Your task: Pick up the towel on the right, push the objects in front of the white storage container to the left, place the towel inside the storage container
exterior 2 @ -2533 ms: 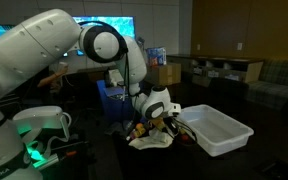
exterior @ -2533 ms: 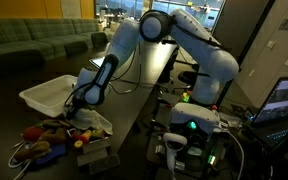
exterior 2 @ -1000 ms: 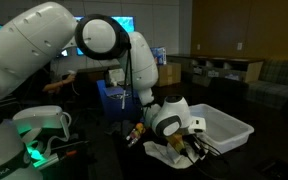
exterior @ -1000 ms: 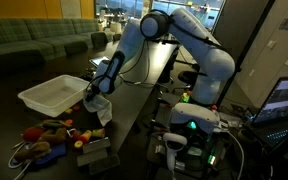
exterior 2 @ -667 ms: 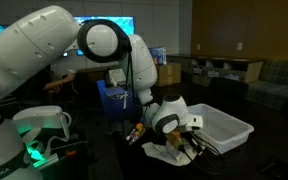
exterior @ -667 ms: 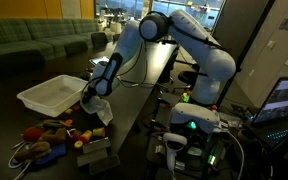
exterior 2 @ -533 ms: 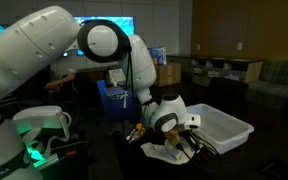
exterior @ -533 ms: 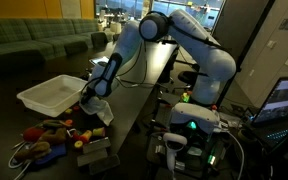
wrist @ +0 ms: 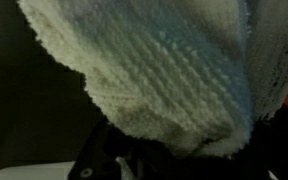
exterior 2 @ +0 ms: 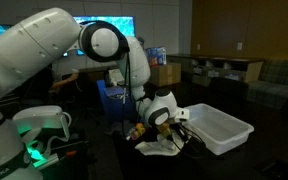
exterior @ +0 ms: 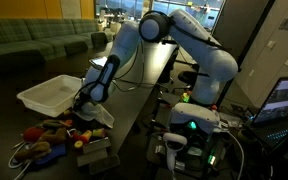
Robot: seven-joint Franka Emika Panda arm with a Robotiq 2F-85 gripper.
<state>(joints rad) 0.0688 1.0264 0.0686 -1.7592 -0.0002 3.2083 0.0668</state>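
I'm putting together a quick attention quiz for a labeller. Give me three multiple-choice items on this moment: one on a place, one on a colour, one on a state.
1. Where is the towel?
A) inside the bin
B) at the hand, beside the toys
C) under the bin

2. What colour is the bin?
A) white
B) blue
C) red

3. How is the hand?
A) open, holding nothing
B) shut on the towel
C) open over the bin

Answers:
1 B: in both exterior views the towel hangs at the hand next to the toys, outside the bin.
2 A: its rim and walls are white.
3 B: the towel is bunched at the hand and fills the wrist view.
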